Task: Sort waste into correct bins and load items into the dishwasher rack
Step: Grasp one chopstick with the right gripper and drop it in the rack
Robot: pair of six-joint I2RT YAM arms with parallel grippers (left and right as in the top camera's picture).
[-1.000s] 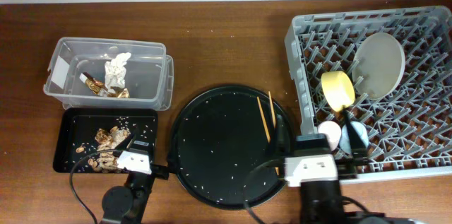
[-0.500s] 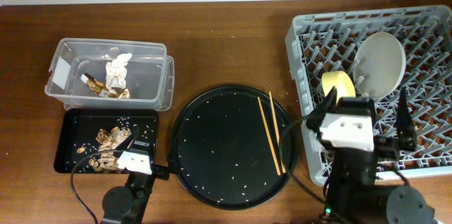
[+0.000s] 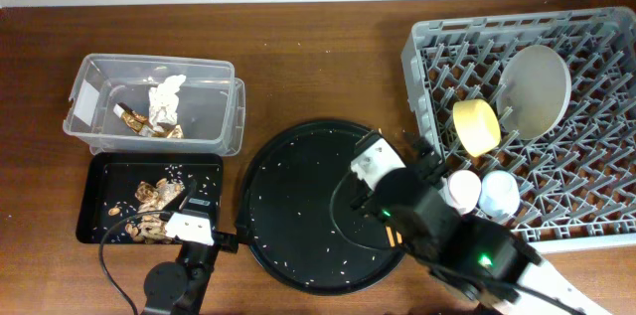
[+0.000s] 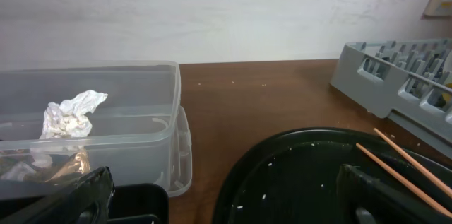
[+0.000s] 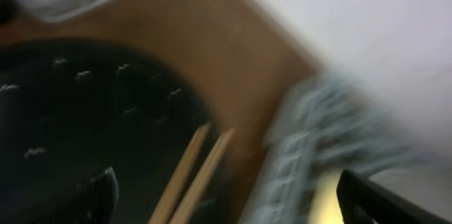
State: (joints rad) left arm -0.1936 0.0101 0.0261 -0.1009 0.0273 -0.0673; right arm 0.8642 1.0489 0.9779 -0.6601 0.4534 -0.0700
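Two wooden chopsticks (image 5: 191, 174) lie on the right side of the round black tray (image 3: 288, 196); they also show in the left wrist view (image 4: 402, 171). My right gripper (image 5: 226, 206) is open and empty, high above them, and my right arm (image 3: 397, 201) hides them from overhead. The grey dishwasher rack (image 3: 427, 47) holds the grey-green plate (image 3: 534, 91), the yellow bowl (image 3: 477, 126), the pink cup (image 3: 462, 191) and the blue cup (image 3: 499, 194). My left gripper (image 4: 226, 206) is open and empty at the black tray's near edge.
The clear tub (image 3: 231, 116) holds the white napkin (image 3: 164, 96) and the shiny wrapper (image 3: 134, 121). The shallow black tray (image 3: 94, 176) holds food scraps (image 3: 154, 201). Rice grains are scattered over the round tray.
My right arm has swung left from the rack's front edge to over the round tray's right side, covering the chopsticks. The left arm has not moved.
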